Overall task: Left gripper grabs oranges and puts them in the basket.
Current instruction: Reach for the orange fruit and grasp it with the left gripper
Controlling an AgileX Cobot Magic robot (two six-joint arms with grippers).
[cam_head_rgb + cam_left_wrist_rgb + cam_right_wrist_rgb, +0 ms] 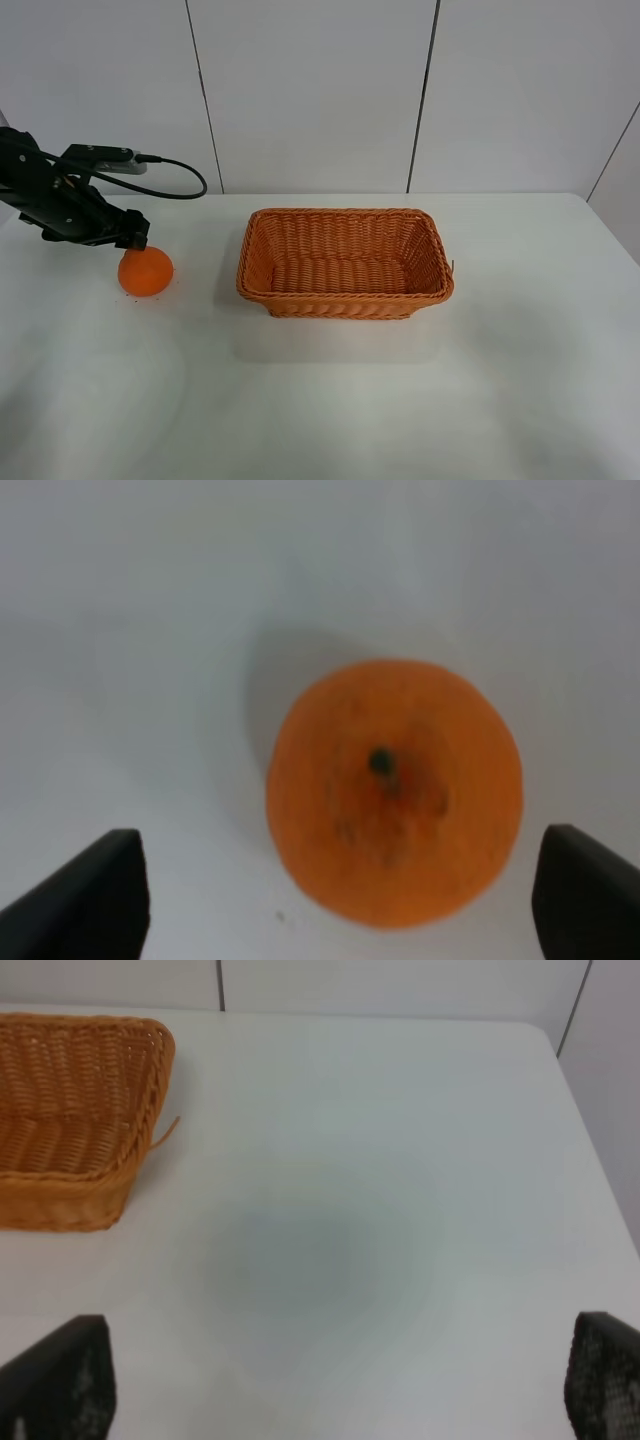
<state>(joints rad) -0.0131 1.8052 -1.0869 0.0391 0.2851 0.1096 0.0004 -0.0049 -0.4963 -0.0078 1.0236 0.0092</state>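
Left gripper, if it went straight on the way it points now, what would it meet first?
The orange: the left gripper points down at it, jaws open to either side. How far above the fruit it is remains unclear.

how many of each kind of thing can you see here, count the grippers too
orange: 1
basket: 1
grippers: 2 (left gripper, right gripper)
total: 4
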